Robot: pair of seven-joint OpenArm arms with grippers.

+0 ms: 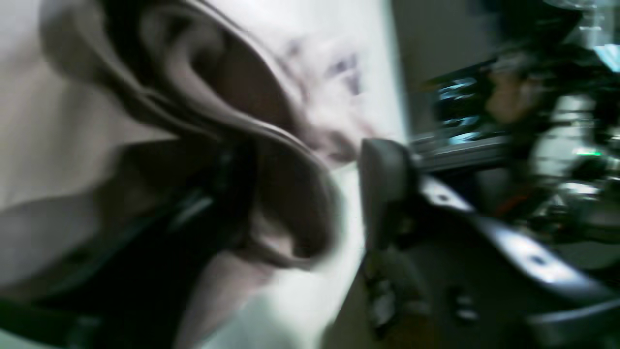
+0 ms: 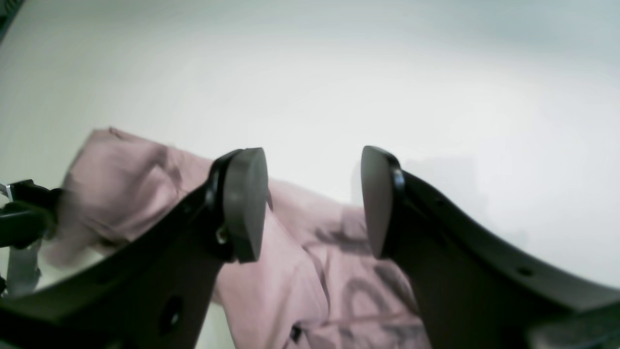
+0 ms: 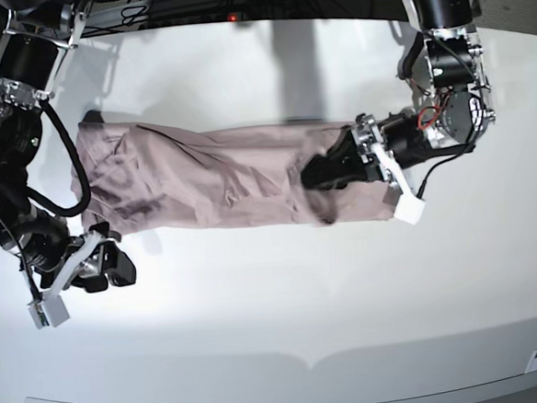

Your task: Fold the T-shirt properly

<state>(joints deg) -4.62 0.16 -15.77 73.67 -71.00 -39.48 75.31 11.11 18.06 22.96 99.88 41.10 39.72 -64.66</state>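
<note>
The T-shirt [image 3: 221,182] lies on the white table [image 3: 284,293] as a long narrow band, apparently already folded lengthwise, so what is left is probably to bring one end over the other. The left gripper [image 3: 326,172] sits over the band's end nearest its own arm, with cloth bunched directly under and around its fingers; the left wrist view is too blurred to show whether the jaws are spread or pinching fabric, so I cannot tell. The right gripper [image 2: 312,203] hangs off the opposite end, just beside the shirt's near edge and clear of it, jaws spread with nothing between them, likely kept out of the way while the other arm works that end.
</note>
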